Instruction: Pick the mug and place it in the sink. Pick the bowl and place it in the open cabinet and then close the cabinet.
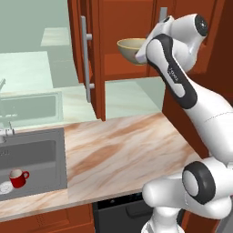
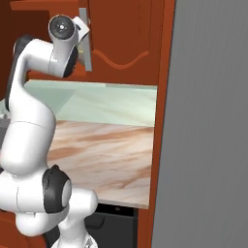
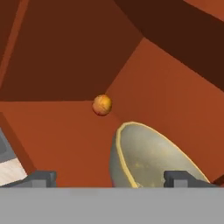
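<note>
Inside the open cabinet (image 1: 120,27), on its shelf: the bowl (image 1: 130,49), upright, right edge hidden behind the white arm (image 1: 175,73). Seen close from the hand camera as bowl (image 3: 148,159), lower part cut off by the frame's bottom. Just beyond it, toward the far corner of the cabinet (image 3: 65,57) interior: a small orange ball (image 3: 102,105), too small to identify further. Gripper (image 3: 109,178) spread wide, tips standing well apart, one left of the bowl, the other over its right side; nothing clamped between them. Contact with the bowl rim: cannot tell. Left door swung out, with long silver handle (image 1: 85,59). Down on the near left, in the sink (image 1: 50,152): the red mug (image 1: 18,177), upright, beside a pale saucer that is partly cut off. Marble counter (image 1: 118,145) between sink and arm base.
</note>
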Tool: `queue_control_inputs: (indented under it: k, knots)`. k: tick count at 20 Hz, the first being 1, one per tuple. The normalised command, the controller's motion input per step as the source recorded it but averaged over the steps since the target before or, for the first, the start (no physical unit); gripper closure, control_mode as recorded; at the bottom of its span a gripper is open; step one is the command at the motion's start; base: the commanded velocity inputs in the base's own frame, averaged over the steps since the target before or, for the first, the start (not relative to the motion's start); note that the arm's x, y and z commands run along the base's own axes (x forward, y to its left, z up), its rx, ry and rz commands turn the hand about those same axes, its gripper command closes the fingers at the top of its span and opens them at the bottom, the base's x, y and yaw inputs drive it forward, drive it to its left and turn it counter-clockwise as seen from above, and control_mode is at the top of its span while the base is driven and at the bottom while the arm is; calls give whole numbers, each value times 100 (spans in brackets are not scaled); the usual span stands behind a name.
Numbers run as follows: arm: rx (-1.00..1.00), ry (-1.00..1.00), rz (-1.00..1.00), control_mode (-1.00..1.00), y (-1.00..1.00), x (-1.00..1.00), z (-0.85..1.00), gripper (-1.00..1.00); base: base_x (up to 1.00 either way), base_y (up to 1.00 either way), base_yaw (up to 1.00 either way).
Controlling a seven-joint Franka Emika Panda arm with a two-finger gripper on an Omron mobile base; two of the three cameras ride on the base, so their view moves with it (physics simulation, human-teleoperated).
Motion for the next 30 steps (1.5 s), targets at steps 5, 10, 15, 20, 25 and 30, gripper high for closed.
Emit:
queue_control_inputs:
  k: [5,10,15,20,25,30]
  knots:
    - [5,8,0,-100,6,-10,1,-100,0,0,0]
    - [10,-3,-1,-100,-34,-100,14,-100,0,0,0]
    - [10,0,-6,-100,-55,-100,8,-100,0,0,0]
    - [8,0,-11,-100,-56,-100,5,-100,0,0,0]
    - [8,-1,-15,-100,-25,-100,6,-100,0,0,0]
    - [0,-23,-12,-100,-6,-100,-4,-100,0,0,0]
